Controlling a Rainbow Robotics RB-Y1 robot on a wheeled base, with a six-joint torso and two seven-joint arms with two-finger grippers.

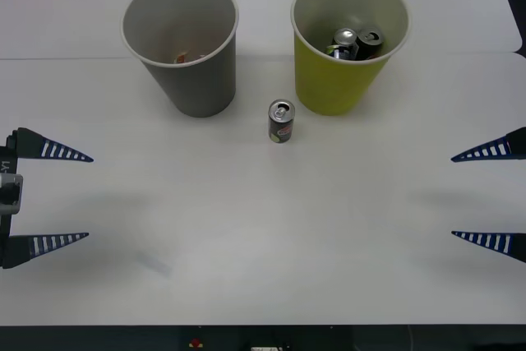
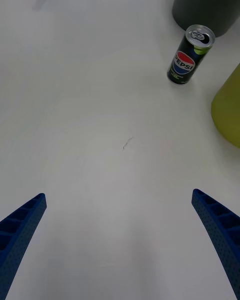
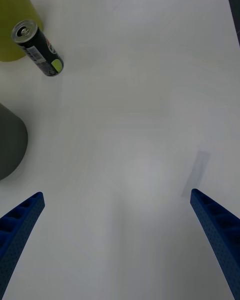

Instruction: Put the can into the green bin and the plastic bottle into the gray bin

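The can [image 1: 281, 122] is glossy metal with a silver top. Both the gray bin [image 1: 182, 43] and green bin [image 1: 348, 40] look matt, on a smooth white bench [image 1: 263, 236].

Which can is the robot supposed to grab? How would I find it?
Find the two big cups at the back of the white table: the gray bin and the green bin. The can stands upright on the table in front of the gap between them, unlike the cans lying inside the green bin.

A bare white table [image 1: 263, 244] holding just two cup-shaped bins and a can suggests a robot test lab.
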